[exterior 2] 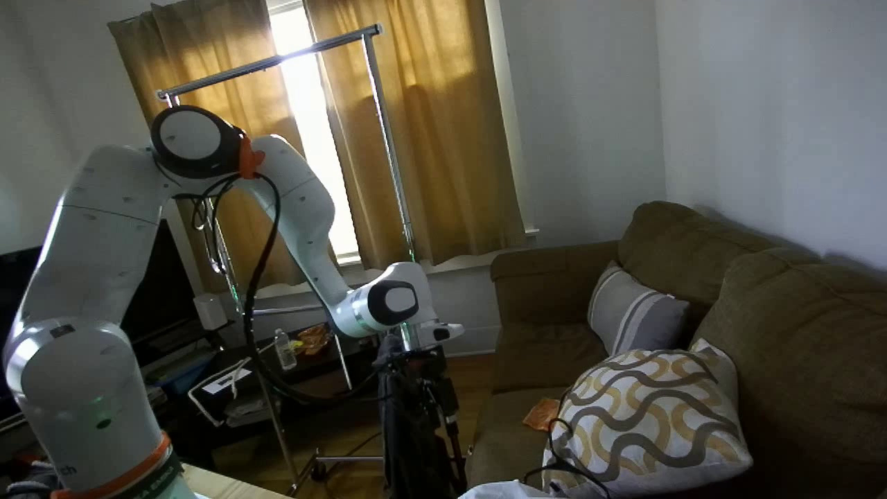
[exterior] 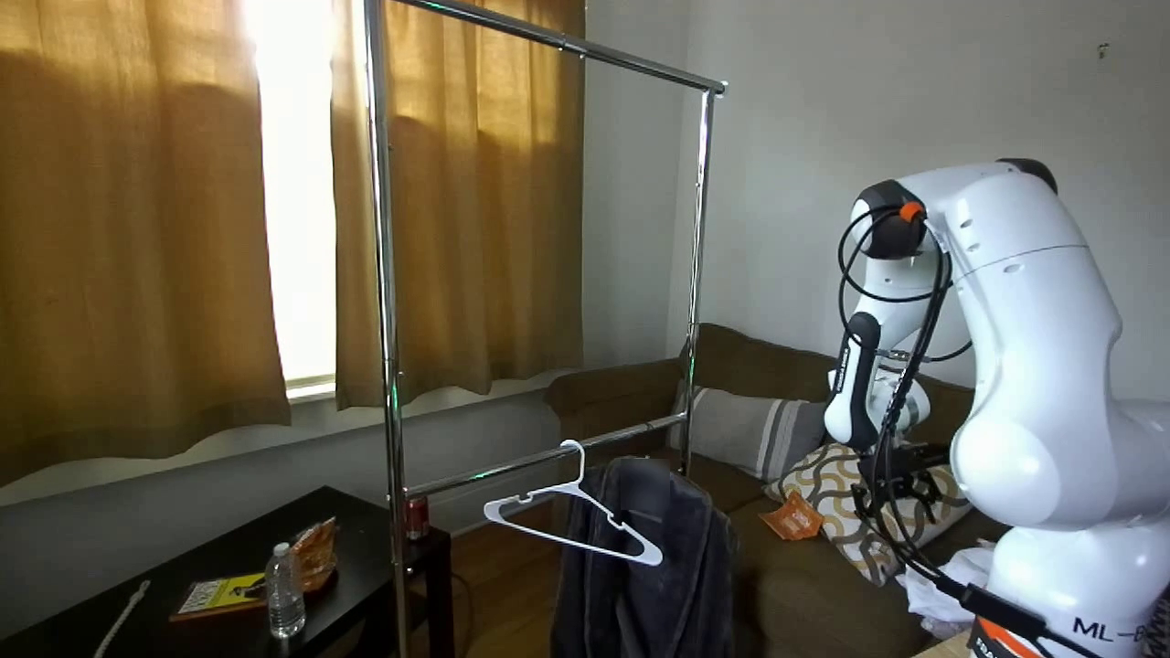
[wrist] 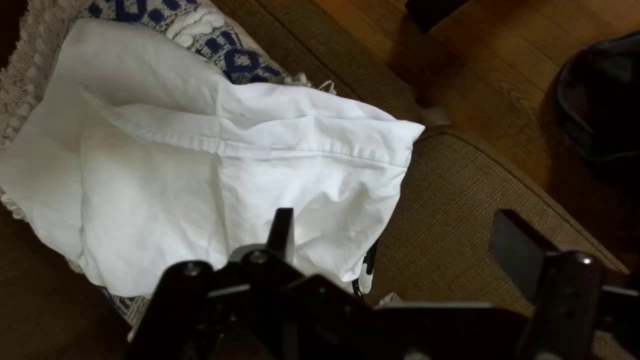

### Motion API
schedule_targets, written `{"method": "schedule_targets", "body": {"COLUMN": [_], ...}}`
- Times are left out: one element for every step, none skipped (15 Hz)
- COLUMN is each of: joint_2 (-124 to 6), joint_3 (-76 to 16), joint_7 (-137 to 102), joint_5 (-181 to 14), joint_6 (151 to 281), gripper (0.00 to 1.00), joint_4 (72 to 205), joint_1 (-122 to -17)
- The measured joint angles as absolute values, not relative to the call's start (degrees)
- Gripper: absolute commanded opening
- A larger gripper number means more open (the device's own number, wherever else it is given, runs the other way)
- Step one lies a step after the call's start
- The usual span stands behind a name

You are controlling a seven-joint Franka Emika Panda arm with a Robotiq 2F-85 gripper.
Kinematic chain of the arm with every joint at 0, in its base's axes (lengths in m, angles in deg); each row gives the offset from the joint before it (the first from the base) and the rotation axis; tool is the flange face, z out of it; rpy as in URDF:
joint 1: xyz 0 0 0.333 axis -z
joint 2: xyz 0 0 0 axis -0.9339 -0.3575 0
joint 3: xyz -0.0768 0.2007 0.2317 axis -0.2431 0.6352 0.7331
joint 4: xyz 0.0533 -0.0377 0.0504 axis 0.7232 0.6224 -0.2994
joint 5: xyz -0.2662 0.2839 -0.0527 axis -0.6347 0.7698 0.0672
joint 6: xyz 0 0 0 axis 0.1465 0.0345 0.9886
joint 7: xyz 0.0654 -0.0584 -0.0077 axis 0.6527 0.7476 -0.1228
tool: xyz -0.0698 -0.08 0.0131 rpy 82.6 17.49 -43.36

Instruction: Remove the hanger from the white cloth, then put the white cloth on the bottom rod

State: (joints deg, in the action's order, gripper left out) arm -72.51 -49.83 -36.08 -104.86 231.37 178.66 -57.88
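Observation:
The white cloth (wrist: 165,200) lies spread with folds over a patterned cushion and the brown sofa in the wrist view; bits of this cloth (exterior: 937,594) also show in both exterior views. My gripper (wrist: 395,237) stands open above it, one finger over the cloth's edge and the other over bare sofa, nothing between them. A thin black part (wrist: 370,260) pokes out from under the cloth edge. Near the cloth in an exterior view is a thin black hanger-like shape (exterior 2: 569,463), mostly hidden. The bottom rod (exterior: 512,466) carries a bare white hanger (exterior: 574,490).
A dark garment (exterior: 640,557) hangs at the rack beside the white hanger. Silver uprights (exterior: 382,274) frame the rack. On the sofa are a wavy-patterned pillow (exterior 2: 651,416) and an orange packet (exterior: 793,517). A black table (exterior: 228,539) holds a bottle (exterior: 284,594).

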Motion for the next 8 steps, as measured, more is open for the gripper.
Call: {"method": "schedule_targets", "body": {"joint_2": [-74.24, -76.01, -77.86, -79.67, -81.45, -83.19, -84.87, -86.41], "joint_3": [-50.12, -50.43, -50.69, -51.04, -51.45, -51.81, -51.99, -52.0], "joint_7": [-36.12, -36.13, -36.13, -36.13, -36.13, -36.13, -36.09, -36.04], "joint_5": [-104.85, -104.73, -104.5, -104.29, -103.88, -103.22, -102.25, -101.22], "joint_6": [232.33, 233.39, 234.63, 235.99, 237.37, 238.48, 239.29, 239.61], "gripper": [1.0, 1.0, 1.0, 1.0, 1.0, 1.0, 1.0, 1.0], "joint_4": [178.01, 177.29, 176.46, 175.6, 174.75, 173.8, 172.85, 171.94], "joint_1": [-58.02, -58.16, -58.2, -58.34, -58.59, -58.9, -59.2, -59.49]}}
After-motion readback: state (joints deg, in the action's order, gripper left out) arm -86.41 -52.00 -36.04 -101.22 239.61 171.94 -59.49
